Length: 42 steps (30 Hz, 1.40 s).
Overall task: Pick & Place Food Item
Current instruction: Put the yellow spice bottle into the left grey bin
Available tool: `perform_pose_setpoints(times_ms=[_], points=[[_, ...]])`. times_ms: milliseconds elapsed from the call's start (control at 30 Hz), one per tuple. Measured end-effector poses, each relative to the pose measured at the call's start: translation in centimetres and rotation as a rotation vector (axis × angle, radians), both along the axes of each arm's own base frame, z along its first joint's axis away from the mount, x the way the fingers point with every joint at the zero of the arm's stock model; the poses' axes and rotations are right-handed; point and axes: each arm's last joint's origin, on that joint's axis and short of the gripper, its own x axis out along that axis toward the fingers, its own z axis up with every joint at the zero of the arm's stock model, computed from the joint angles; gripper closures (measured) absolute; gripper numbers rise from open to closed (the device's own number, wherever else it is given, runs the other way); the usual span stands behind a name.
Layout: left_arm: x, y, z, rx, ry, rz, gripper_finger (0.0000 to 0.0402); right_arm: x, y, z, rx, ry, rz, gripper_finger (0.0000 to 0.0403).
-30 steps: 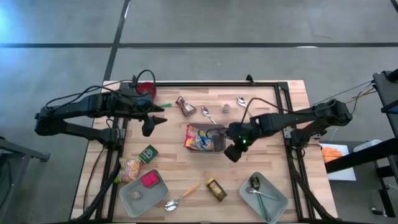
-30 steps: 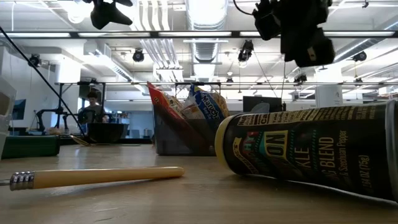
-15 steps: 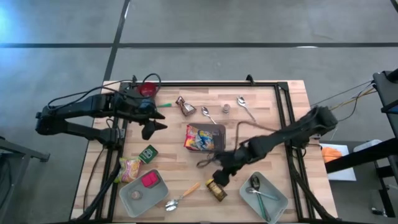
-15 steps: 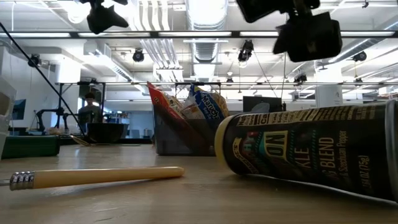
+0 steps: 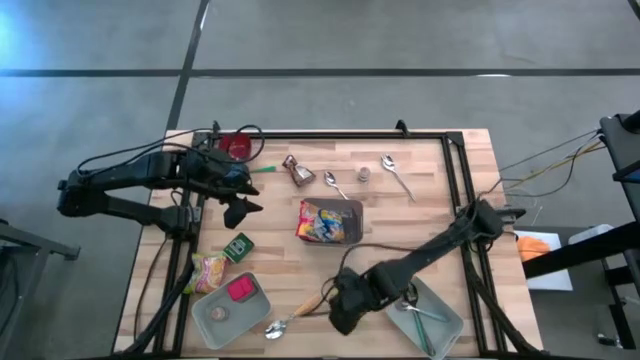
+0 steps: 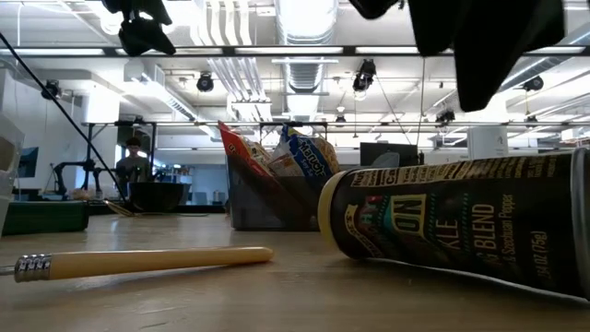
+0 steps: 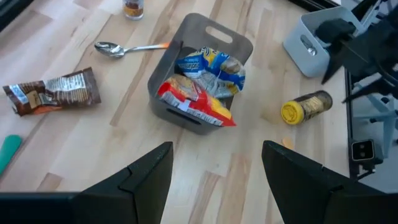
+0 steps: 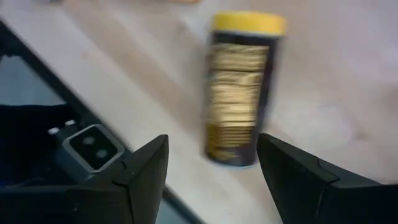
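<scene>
A dark spice jar with a yellow lid [image 8: 239, 87] lies on its side on the wooden table near the front edge; it also fills the right of the low view as the jar [image 6: 461, 221]. My right gripper [image 8: 211, 143] hovers open just above it, pointing steeply down, one finger on either side of the jar's bottom end, touching nothing. In the high view this gripper [image 5: 342, 312] hides the jar. A grey bin [image 5: 348, 222] at mid-table holds snack bags [image 7: 202, 81]. My left gripper [image 7: 214, 155] waits open, high over the table's left part.
A wood-handled spoon [image 5: 292, 315] lies just left of the jar. Grey trays stand at the front left [image 5: 215, 318] and front right [image 5: 440, 322]. A green packet [image 5: 238, 246], a pink snack bag [image 5: 208, 270], a brown packet [image 5: 298, 172], spoons and a red cup [image 5: 236, 145] lie around.
My right gripper has swung from beside the grey bin toward the table's near edge and somewhat left, sinking a little, and now stands over the spice jar. Jar, bin and the other items have stayed put.
</scene>
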Motion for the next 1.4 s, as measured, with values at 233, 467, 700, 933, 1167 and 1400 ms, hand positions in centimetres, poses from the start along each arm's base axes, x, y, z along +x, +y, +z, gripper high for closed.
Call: perform_pose_setpoints(times_ms=[233,467,700,933,1167,1400], points=[[0.0,0.0,0.0,0.002,0.0,-0.002,0.0153,1.3,1.7,-1.6,-0.025,0.031,-0.001,0.0161],[-0.1,0.0,0.0,0.0,0.007,-0.001,0.0153,1.1,1.4,-3.6,-0.097,0.11,-0.019,0.0161],[-0.2,0.0,-0.2,-0.006,0.022,0.003,0.0153,1.4,1.6,-6.0,-0.096,0.153,0.02,0.0161],[-0.2,0.0,-0.1,-0.009,0.022,0.006,0.0153,1.7,1.7,-8.2,-0.117,0.198,0.104,0.0161],[-0.2,-0.1,-0.1,-0.027,0.022,0.014,0.0153,1.9,1.5,-8.6,-0.104,0.204,0.128,0.0199],[-0.2,-0.1,-0.1,-0.033,0.022,0.02,0.0153,1.7,1.4,-7.7,-0.113,0.184,0.126,0.0205]])
